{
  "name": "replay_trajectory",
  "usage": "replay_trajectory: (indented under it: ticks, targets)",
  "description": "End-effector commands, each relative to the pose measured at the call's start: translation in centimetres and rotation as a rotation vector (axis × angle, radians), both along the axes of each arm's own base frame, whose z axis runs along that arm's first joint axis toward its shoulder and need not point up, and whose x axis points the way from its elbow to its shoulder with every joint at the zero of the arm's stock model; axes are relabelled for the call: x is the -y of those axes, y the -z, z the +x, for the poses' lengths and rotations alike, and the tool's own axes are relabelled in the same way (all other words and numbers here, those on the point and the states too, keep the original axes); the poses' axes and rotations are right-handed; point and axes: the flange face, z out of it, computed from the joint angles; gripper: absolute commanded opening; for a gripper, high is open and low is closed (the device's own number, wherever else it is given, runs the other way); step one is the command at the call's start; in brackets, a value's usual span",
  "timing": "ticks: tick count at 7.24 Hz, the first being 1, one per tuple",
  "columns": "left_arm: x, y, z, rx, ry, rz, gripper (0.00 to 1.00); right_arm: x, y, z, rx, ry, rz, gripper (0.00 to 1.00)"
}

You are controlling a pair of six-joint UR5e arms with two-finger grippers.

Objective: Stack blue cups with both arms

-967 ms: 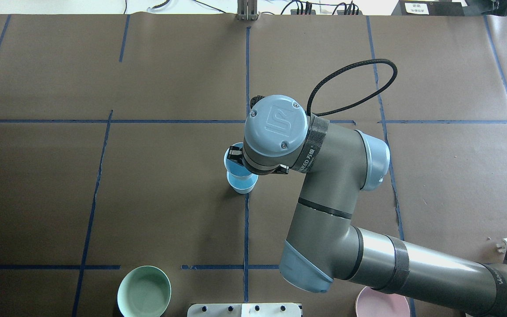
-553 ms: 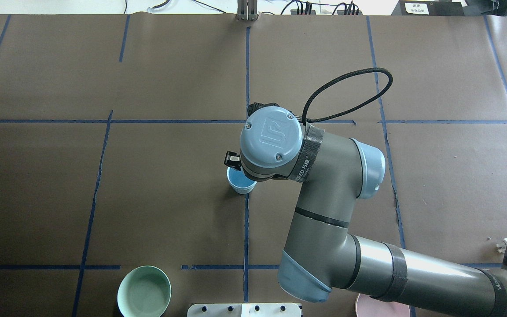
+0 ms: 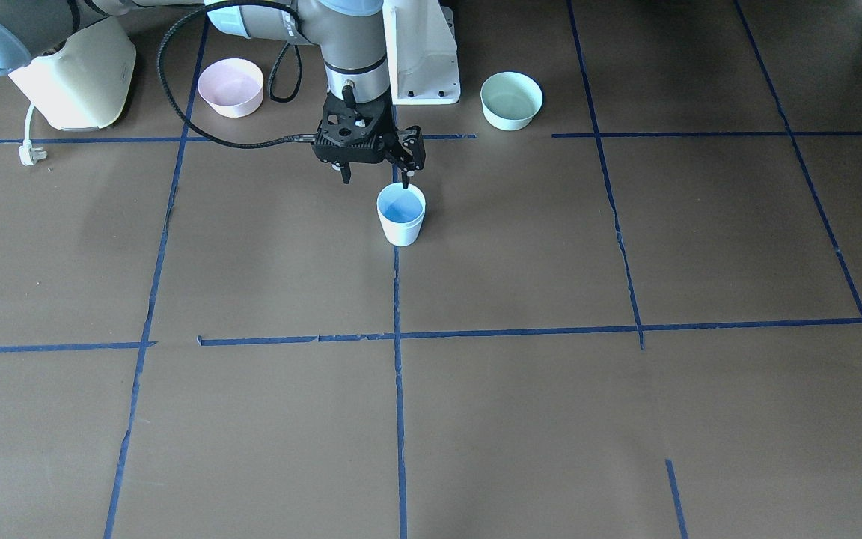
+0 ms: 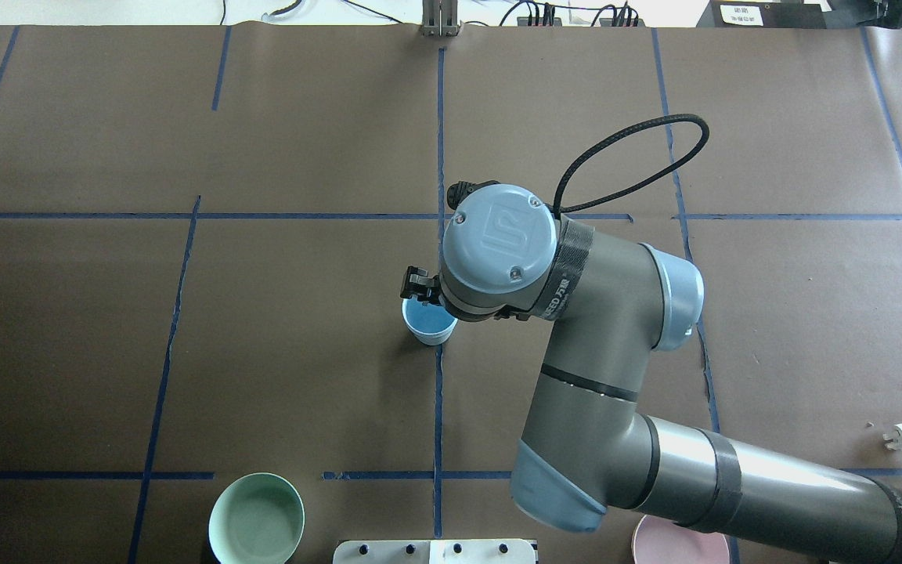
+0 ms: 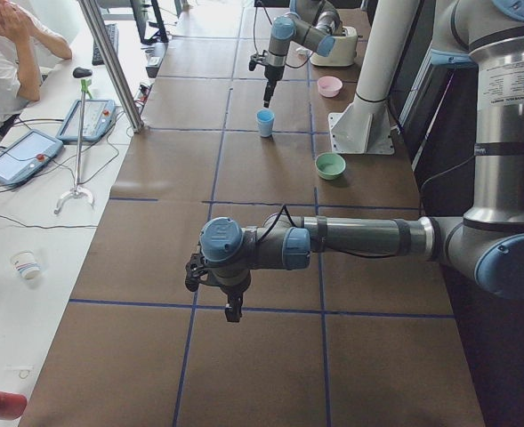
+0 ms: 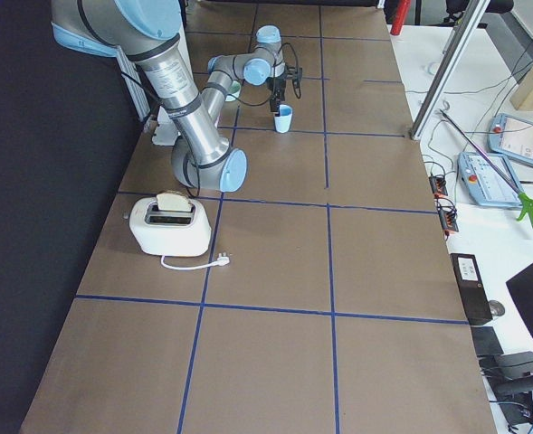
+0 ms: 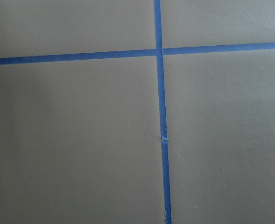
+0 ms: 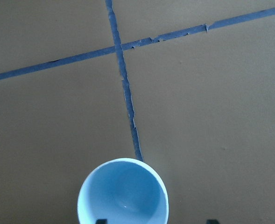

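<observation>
Front-facing view: the right gripper (image 3: 376, 181) is seen pointed down, fingers apart and empty; in the overhead view it is mostly hidden under the wrist. A blue cup (image 3: 401, 214) is seen upright on the desk (image 3: 551, 262), just below one fingertip. The left gripper (image 5: 232, 311) is held well above the desk, well apart from the cup; its opening cannot be told.

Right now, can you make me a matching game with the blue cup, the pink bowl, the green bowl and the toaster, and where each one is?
Things:
1. blue cup
2. pink bowl
3. mint-green bowl
4. white toaster

Places:
A. beside the white pedestal, on the robot's left
B. has a slice of bread in its slot
C. on a blue tape line, at the open right gripper
D. between the toaster and the pedestal

Pairs: 1-C, 2-D, 3-A, 4-B
</observation>
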Motion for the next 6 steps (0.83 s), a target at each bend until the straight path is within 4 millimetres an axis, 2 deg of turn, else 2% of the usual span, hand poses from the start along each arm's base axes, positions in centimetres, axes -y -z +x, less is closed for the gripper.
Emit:
replay_trajectory:
  ticks: [1, 2, 3, 4, 5, 6]
  targets:
    - [0.0, -0.3, 0.1, 0.000, -0.006, -0.001, 1.00, 7.4, -6.3, 9.5, -0.021, 0.131, 0.027, 1.00]
    - [0.0, -0.4, 0.1, -0.001, -0.004, -0.008, 1.00, 11.8, -12.1, 16.9, -0.060, 0.232, 0.099, 1.00]
    - [0.0, -0.4, 0.1, -0.002, -0.005, -0.005, 1.00, 14.1, -19.1, 24.7, -0.082, 0.344, 0.156, 1.00]
    - [0.3, 0.0, 0.1, 0.000, -0.007, 0.006, 1.00, 14.4, -26.4, 33.9, -0.068, 0.425, 0.195, 1.00]
    - [0.4, 0.1, 0.1, 0.000, -0.008, 0.010, 1.00, 12.5, -32.9, 41.7, -0.048, 0.478, 0.229, 1.00]
    - [0.4, 0.1, 0.1, 0.001, -0.009, 0.010, 1.00, 10.1, -37.6, 47.7, -0.052, 0.510, 0.275, 1.00]
